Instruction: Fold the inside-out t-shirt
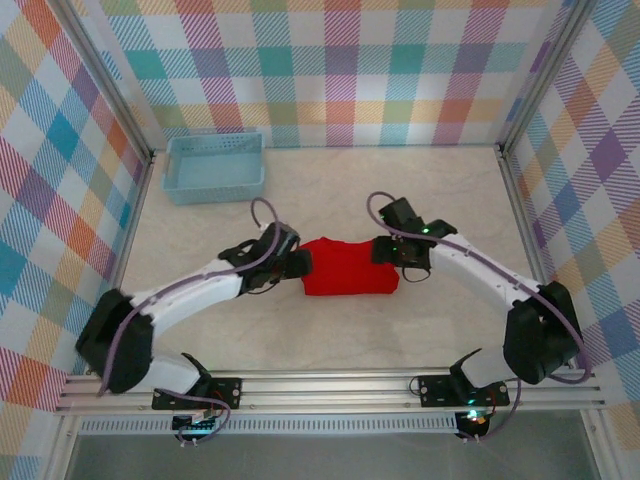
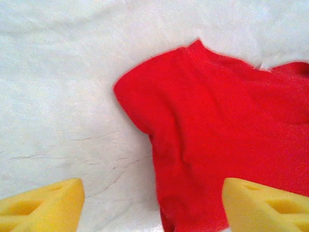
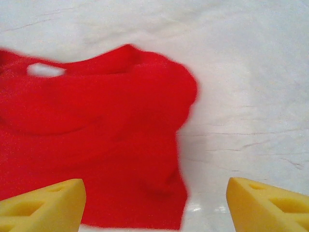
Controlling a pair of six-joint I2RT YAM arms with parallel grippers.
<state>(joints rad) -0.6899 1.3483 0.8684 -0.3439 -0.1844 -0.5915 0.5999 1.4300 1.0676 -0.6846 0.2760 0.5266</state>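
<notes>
A red t-shirt (image 1: 350, 268) lies bunched into a compact, roughly rectangular bundle on the pale table (image 1: 330, 340), near the table's middle. The left gripper (image 1: 300, 264) sits at the shirt's left edge and the right gripper (image 1: 386, 250) at its right edge, near the far corner, so the cloth lies between the two. In the left wrist view the gripper's yellow fingers (image 2: 41, 205) are spread wide. One hangs over bare table just left of the shirt and the other over the red cloth itself, with nothing pinched between them. The right wrist view is a mirror of this: its jaws are also wide apart, one yellow finger over the shirt and the other over bare table just right of it, holding nothing. No fingertip touches the cloth. The shirt's surface is rumpled, with soft folds and a rounded lobe sticking out at each side edge, and a small white label shows near its far edge. A light-blue basket (image 1: 215, 166) stands well apart from the shirt, beyond it and to its left, close to the checked wall (image 1: 330, 60) at the back.
</notes>
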